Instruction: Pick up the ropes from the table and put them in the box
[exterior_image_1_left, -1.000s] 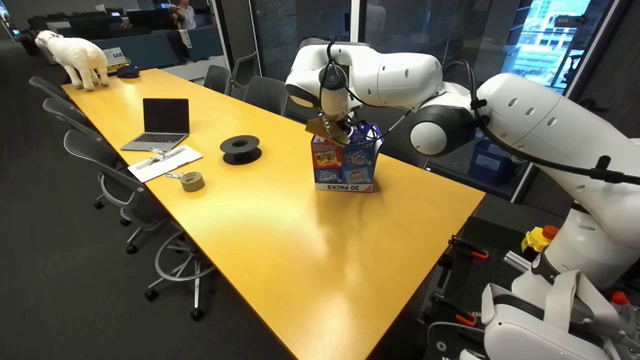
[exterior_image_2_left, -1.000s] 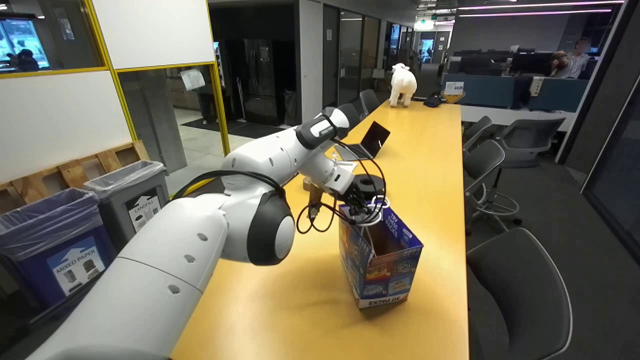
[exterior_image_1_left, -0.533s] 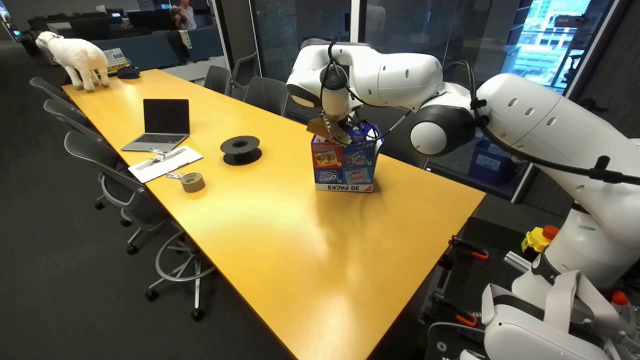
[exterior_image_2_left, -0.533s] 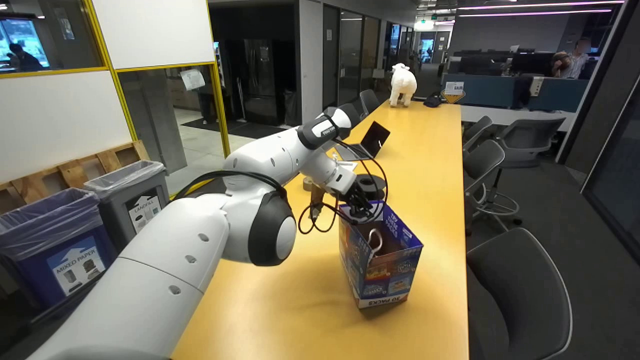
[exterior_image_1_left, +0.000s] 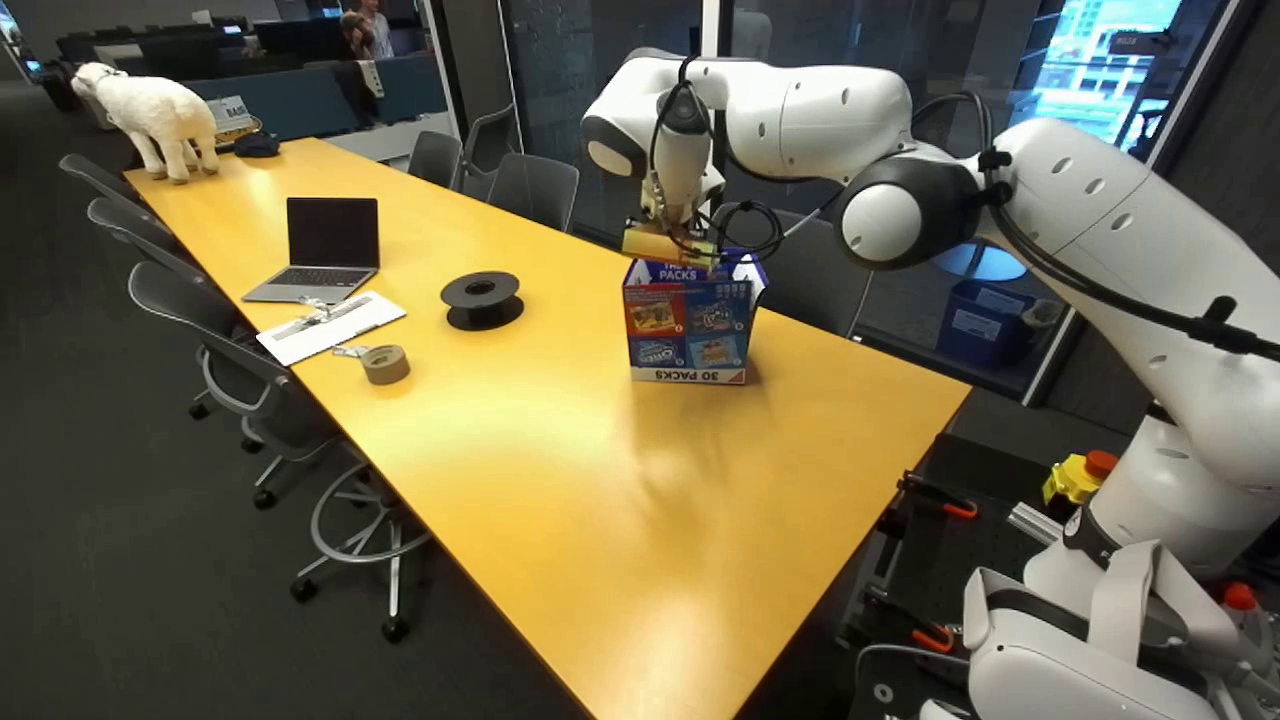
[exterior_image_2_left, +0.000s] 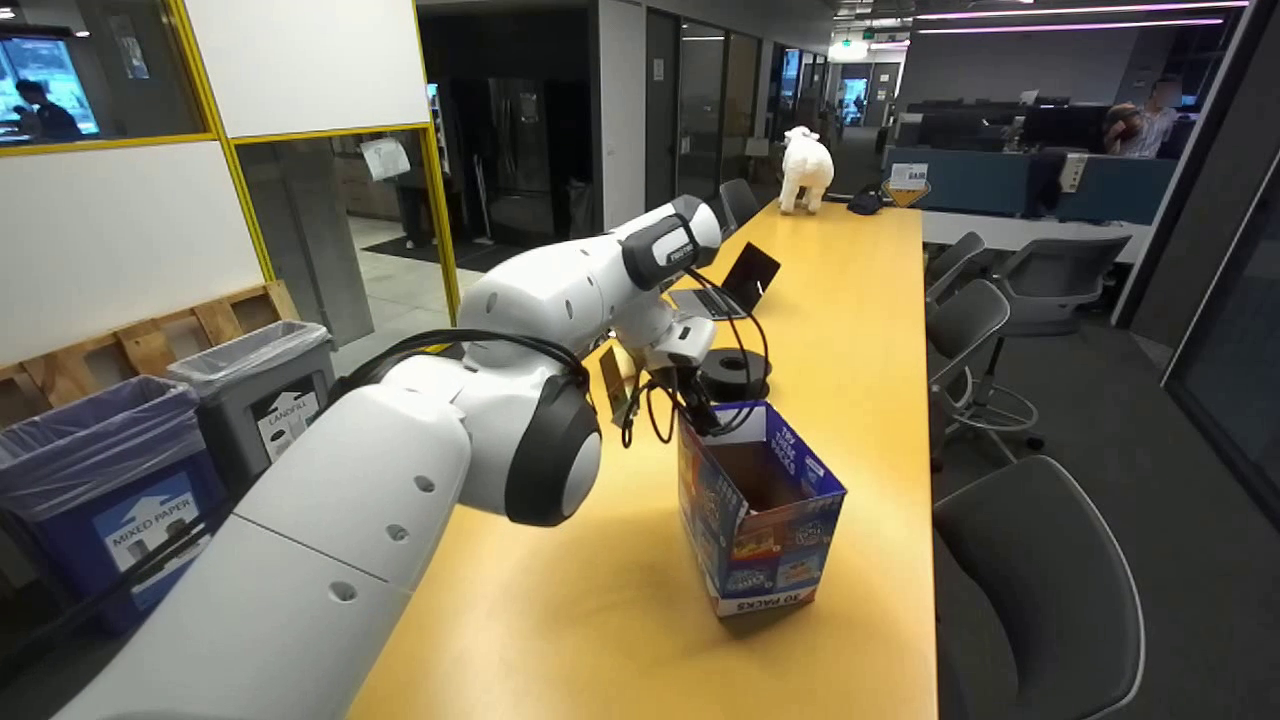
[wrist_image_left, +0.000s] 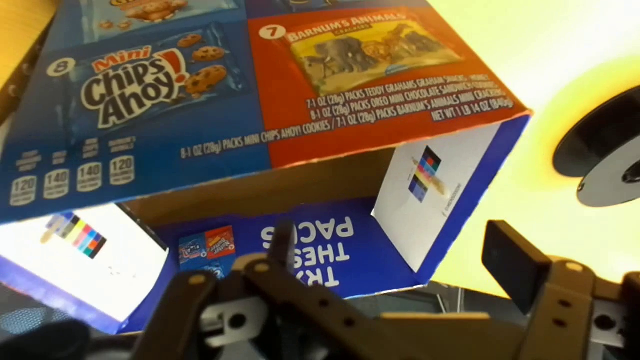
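Note:
The box (exterior_image_1_left: 690, 330), blue and red with snack prints, stands upright and open-topped on the table (exterior_image_1_left: 560, 480) in both exterior views. My gripper (exterior_image_2_left: 700, 408) is above the box's far rim in an exterior view. In the wrist view the gripper (wrist_image_left: 397, 255) is open, its black pads (wrist_image_left: 517, 265) wide apart with nothing between them. Below it the box (wrist_image_left: 200, 100) shows its printed side, white inner flaps and part of its brown inside. The ropes are hidden or out of view; the bottom of the box cannot be seen.
A black spool (exterior_image_1_left: 480, 300) sits on the table beyond the box. Farther along are a tape roll (exterior_image_1_left: 385, 365), a white clipboard (exterior_image_1_left: 330, 325) and a grey laptop (exterior_image_1_left: 330, 240). A toy sheep (exterior_image_2_left: 806, 170) stands at the far end. Black cables hang around the wrist.
My gripper has opened and let go of the white ropes, which dropped into the box and went out of sight. The arm has since risen and turned at the wrist. The box stayed put.

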